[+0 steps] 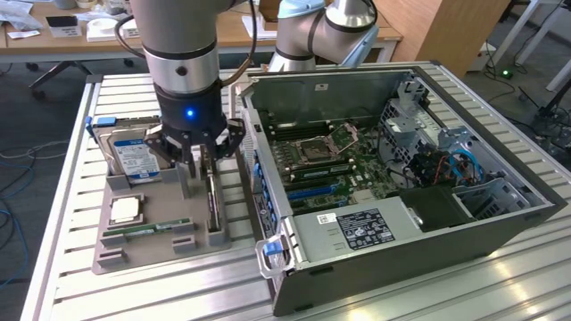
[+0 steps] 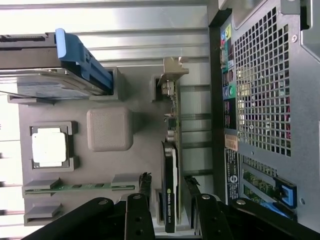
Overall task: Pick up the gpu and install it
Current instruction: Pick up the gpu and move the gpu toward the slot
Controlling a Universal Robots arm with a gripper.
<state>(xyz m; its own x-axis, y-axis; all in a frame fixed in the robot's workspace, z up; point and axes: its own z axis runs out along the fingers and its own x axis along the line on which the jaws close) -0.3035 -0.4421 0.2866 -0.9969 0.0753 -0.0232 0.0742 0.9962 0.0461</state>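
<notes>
The gpu (image 1: 213, 204) is a thin black card standing on edge in a slot of the grey holder tray (image 1: 152, 251), at the exterior view's left of the computer case. In the wrist view the gpu (image 2: 170, 160) runs away from the camera, with its silvery bracket (image 2: 172, 70) at the far end. My gripper (image 1: 198, 164) hangs straight above the card's upper end. It is open, and the gripper (image 2: 167, 182) straddles the card with one finger on each side and a small gap to each. Nothing is held.
The holder tray also carries a silver hard drive (image 1: 134, 159) in a blue frame, a CPU (image 1: 125, 210) and a green RAM stick (image 1: 147, 229). The open computer case (image 1: 357, 231) lies beside it, its motherboard (image 1: 325, 160) exposed. The case's rear grille (image 2: 262, 85) is close to the card.
</notes>
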